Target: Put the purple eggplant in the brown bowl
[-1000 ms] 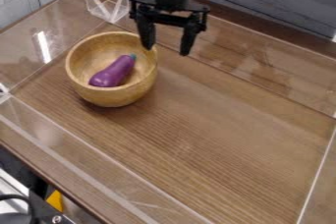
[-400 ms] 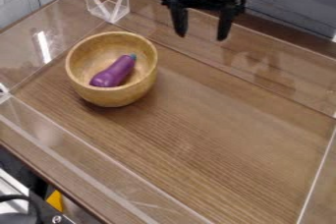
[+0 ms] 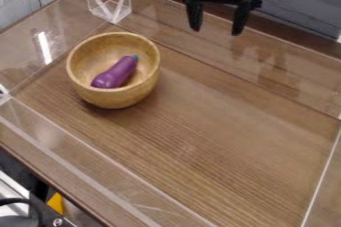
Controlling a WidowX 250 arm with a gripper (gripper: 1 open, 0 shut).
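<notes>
While the gripper is hanging with jaws spread and empty near the desk's far edge, the purple eggplant is lying diagonally inside the brown bowl, one end pointing toward the far-right rim.

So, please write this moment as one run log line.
claw: open, empty, raised right of bowl | purple eggplant: lying inside brown bowl | task: placed

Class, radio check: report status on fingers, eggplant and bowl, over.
Gripper open, fingers empty, up by the far edge. Eggplant lying inside the bowl. Nothing in the way.
</notes>
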